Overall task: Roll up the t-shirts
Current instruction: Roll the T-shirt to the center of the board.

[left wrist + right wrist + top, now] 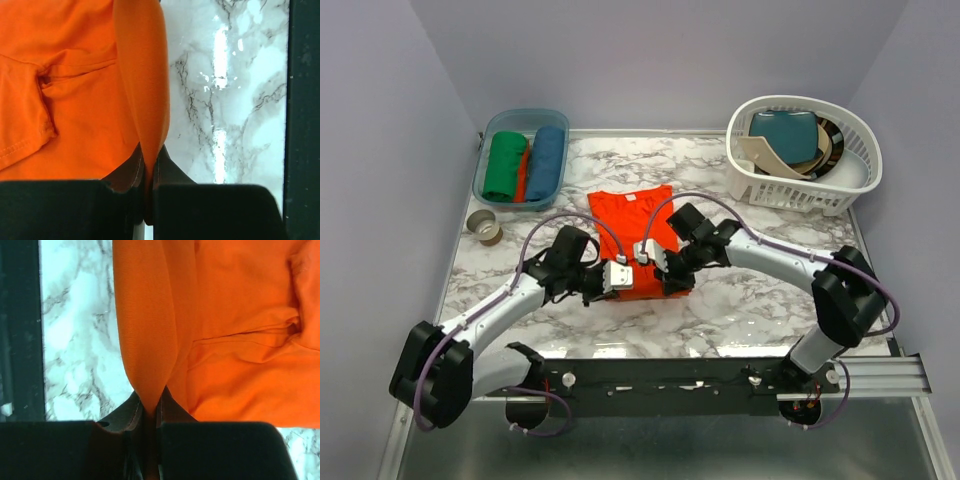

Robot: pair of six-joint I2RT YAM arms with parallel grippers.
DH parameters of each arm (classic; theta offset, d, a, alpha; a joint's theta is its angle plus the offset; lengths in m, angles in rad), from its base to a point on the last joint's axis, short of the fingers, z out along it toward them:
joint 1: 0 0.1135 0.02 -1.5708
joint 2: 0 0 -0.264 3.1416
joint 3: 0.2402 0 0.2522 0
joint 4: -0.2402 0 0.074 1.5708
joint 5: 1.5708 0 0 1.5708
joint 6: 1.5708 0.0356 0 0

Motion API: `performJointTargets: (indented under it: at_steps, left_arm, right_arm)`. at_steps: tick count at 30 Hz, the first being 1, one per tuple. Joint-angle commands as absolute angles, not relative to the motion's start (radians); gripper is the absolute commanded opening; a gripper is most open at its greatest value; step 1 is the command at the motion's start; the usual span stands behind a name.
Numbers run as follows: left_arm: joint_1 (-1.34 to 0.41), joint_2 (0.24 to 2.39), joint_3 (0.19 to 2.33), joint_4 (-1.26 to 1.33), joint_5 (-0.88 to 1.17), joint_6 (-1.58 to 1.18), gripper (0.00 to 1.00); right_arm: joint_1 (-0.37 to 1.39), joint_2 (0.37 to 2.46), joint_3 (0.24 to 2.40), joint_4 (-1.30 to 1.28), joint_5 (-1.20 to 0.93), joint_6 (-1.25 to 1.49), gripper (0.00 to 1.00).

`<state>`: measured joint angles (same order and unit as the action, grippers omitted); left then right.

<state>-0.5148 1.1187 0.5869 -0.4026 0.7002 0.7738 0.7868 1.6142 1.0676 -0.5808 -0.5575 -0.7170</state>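
Observation:
A bright orange-red t-shirt (638,225) lies on the marble table with its white neck label at the far end. Its near edge is folded up into a ridge. My left gripper (617,280) is shut on that ridge at its left; in the left wrist view the cloth (142,90) runs into the closed jaws of the gripper (148,165). My right gripper (665,272) is shut on the ridge at its right; the cloth (147,335) is pinched in the gripper (149,407). A green shirt (504,165) and a blue shirt (547,162) lie rolled in a bin.
A clear blue bin (488,195) stands at the back left with the rolled shirts. A white laundry basket (840,185) with hard items stands at the back right. A tape roll (484,227) lies left of the shirt. A black rail (720,372) runs along the near edge.

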Motion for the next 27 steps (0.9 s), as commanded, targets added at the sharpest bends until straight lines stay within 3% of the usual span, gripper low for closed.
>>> performJointTargets:
  at_steps: [1, 13, 27]
  left_arm:
    - [-0.448, 1.239, 0.719, -0.706, 0.85, 0.853, 0.0]
    - [-0.327, 1.715, 1.046, -1.17, 0.963, 1.178, 0.0]
    - [-0.224, 1.969, 1.196, -1.161, 0.91, 1.12, 0.0]
  right_arm:
    - [0.718, 1.752, 1.204, -0.899, -0.732, -0.848, 0.09]
    - [0.655, 2.055, 1.518, -1.282, -0.838, -1.058, 0.09]
    - [0.618, 2.362, 1.86, -1.519, -0.816, -1.101, 0.11]
